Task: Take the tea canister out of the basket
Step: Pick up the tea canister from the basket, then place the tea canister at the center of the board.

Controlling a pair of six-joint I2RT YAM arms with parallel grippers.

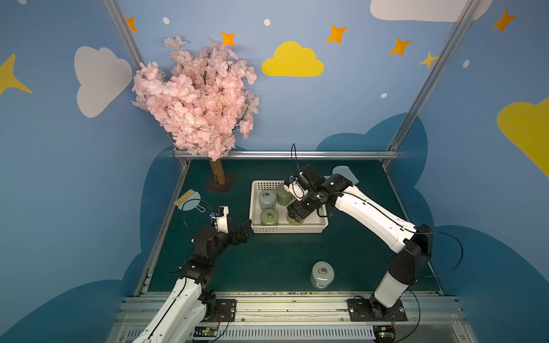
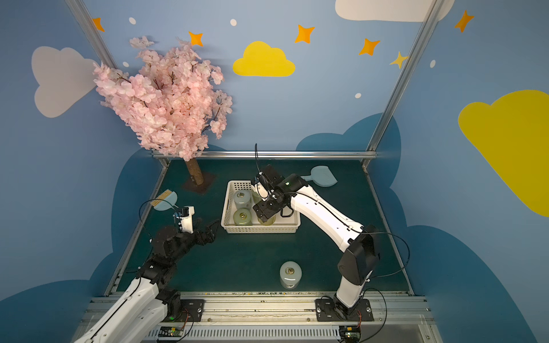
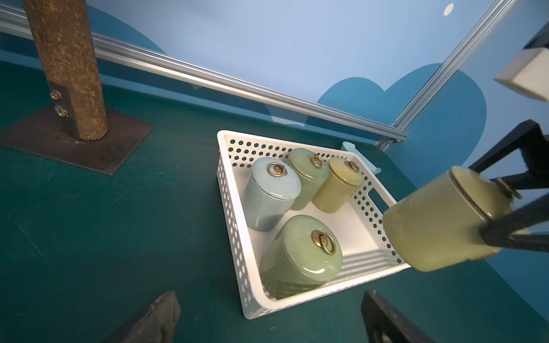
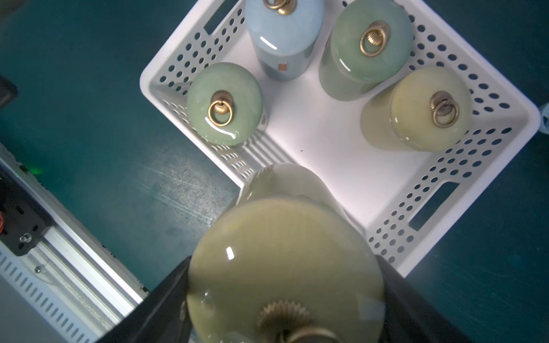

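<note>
At about 6 o'clock on the green counter [image 1: 267, 261], nearest the arm bases, a pale lidded canister [image 1: 322, 274] stood alone and upright, well apart from everything else. At about 8 o'clock the left hand [image 1: 242, 228] hung empty with its fingers spread wide. It was just beside the near left corner of the white perforated basket [image 1: 285, 229], and contact could not be made out. The basket sat near the counter's middle, a little toward 12 o'clock. Over the basket's near side, around its 5 o'clock, the right hand [image 1: 295, 214] pinched a yellow-green tea canister [image 3: 430, 228] between its black fingers [image 3: 505, 237], gripping close to the lid. The left wrist view showed this canister tilted and raised off the basket floor, its lower end in front of the rim. Four more stood upright inside the basket. A green canister [image 1: 269, 216] was at 7 o'clock and a light blue canister [image 1: 267, 198] at 10 o'clock. A second green canister [image 1: 283, 193] stood at 12 o'clock, with a yellow canister [image 3: 338, 184] just beside it toward 2 o'clock, hidden by the right arm in both top views. Farthest back, at 11 o'clock on the counter, rose a pink blossom tree [image 1: 199, 98].
</note>
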